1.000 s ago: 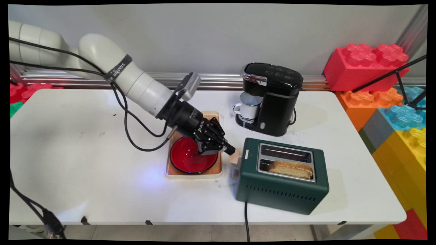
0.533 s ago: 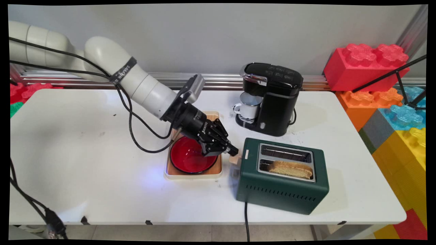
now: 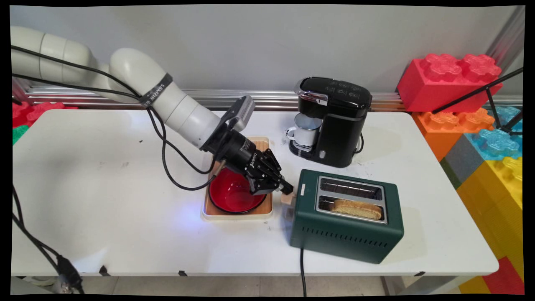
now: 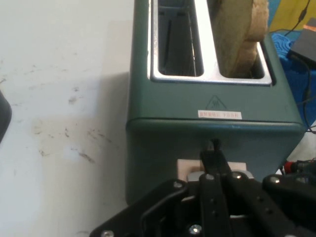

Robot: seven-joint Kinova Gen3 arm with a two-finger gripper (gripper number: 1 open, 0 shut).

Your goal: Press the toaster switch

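A dark green two-slot toaster (image 3: 347, 234) stands right of the table's middle, with a slice of bread (image 3: 358, 208) in its near slot and the far slot empty. My gripper (image 3: 287, 188) is shut, its tips pressing on top of the pale wooden lever (image 3: 287, 200) at the toaster's left end. In the hand view the toaster (image 4: 212, 98) fills much of the middle and right. There the shut gripper (image 4: 211, 157) sits on the lever (image 4: 185, 168), and the bread (image 4: 242, 34) stands in the right slot.
A red bowl (image 3: 230, 196) on a wooden tray (image 3: 234, 215) lies just under my wrist. A black coffee machine (image 3: 338, 121) with a white mug (image 3: 305, 129) stands behind the toaster. Big toy blocks (image 3: 451, 79) are stacked at the right; the toaster's cord (image 3: 301, 267) runs off the front edge.
My gripper has moved slightly right and down onto the lever, which has gone lower. The bread has sunk a little deeper into its slot.
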